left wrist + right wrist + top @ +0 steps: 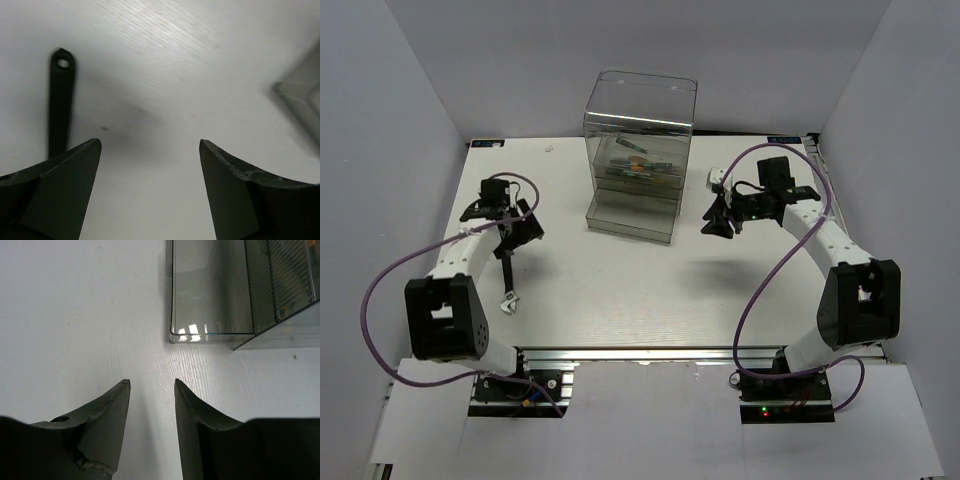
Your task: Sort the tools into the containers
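A slim tool with a dark handle and a silver head (508, 285) lies on the white table, just on the near side of my left gripper (516, 232). In the left wrist view its handle (60, 100), with a hole at the end, lies left of the left finger, outside the jaws. My left gripper (150, 142) is open and empty. The clear drawer cabinet (638, 110) stands at the back centre, with several colourful tools (638, 165) in a drawer. Its bottom drawer (630, 220) is pulled out and looks empty (210, 295). My right gripper (718, 222) (150, 381) is open, empty, and right of that drawer.
White walls close the table on the left, back and right. A corner of the pulled-out drawer (300, 100) shows at the right edge of the left wrist view. Purple cables loop from both arms.
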Controlling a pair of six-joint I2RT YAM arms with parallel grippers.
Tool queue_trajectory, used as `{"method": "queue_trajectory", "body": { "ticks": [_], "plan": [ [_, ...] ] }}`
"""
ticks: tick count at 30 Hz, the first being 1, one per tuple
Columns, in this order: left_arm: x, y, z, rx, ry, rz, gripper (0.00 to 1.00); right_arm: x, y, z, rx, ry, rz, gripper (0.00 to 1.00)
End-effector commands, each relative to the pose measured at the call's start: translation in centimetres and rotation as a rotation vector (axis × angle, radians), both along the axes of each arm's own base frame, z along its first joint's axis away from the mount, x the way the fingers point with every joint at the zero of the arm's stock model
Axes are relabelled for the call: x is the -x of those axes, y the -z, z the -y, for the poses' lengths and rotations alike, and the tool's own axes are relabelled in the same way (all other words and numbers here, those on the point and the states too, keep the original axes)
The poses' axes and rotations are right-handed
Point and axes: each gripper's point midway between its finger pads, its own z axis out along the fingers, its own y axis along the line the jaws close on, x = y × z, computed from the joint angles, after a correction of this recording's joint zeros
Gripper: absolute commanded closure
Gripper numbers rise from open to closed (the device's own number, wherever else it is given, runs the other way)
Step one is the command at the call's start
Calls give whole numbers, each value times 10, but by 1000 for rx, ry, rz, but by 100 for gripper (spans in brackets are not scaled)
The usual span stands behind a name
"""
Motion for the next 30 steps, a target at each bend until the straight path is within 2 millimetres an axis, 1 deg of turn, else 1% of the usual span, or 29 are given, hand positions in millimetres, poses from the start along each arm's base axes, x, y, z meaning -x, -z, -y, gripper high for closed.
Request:
{"method": "queue_trajectory", "body": {
  "ticks": [1,3,4,5,8,10,13,14,16,18,20,23,25,26,27,29,30],
  "plan": [
    [27,19,-35,-160,163,-189,11,1,-5,-3,-5,-27,16,52],
    [31,32,-47,-185,197,-235,19,2,-6,-3,-9,-29,14,52],
    [32,39,-48,-197,248,-259,23,3,-6,-3,-7,-30,15,52],
    [34,48,-50,-199,263,-289,28,4,-7,-3,-7,-31,15,52],
    [35,54,-58,-252,312,-307,29,6,-5,-2,0,-30,11,52],
    [35,53,-67,-299,334,-309,29,7,-3,-1,5,-28,5,52],
    [44,61,-77,-319,317,-335,28,9,-2,0,6,-28,2,52],
    [51,68,-78,-317,312,-356,28,10,-2,0,4,-26,-3,52],
    [57,74,-84,-329,294,-372,28,10,-1,-1,2,-25,-11,52],
    [65,81,-86,-328,286,-389,28,10,-3,-1,0,-26,-9,52],
    [67,85,-88,-325,279,-391,28,10,-3,-1,0,-24,-9,52],
    [68,91,-85,-290,289,-395,29,11,-3,-1,-1,-26,-11,52],
    [68,97,-82,-267,299,-405,34,10,-3,-1,-1,-26,-11,52],
    [69,101,-78,-239,307,-407,42,10,-4,-1,-2,-27,-7,52],
    [71,104,-77,-225,304,-416,46,10,-4,-1,-3,-26,-9,52],
    [78,114,-72,-172,304,-438,51,9,-7,-1,-4,-23,-3,52],
    [82,117,-72,-163,311,-450,51,8,-8,-2,-5,-23,2,52]
  ]
}}
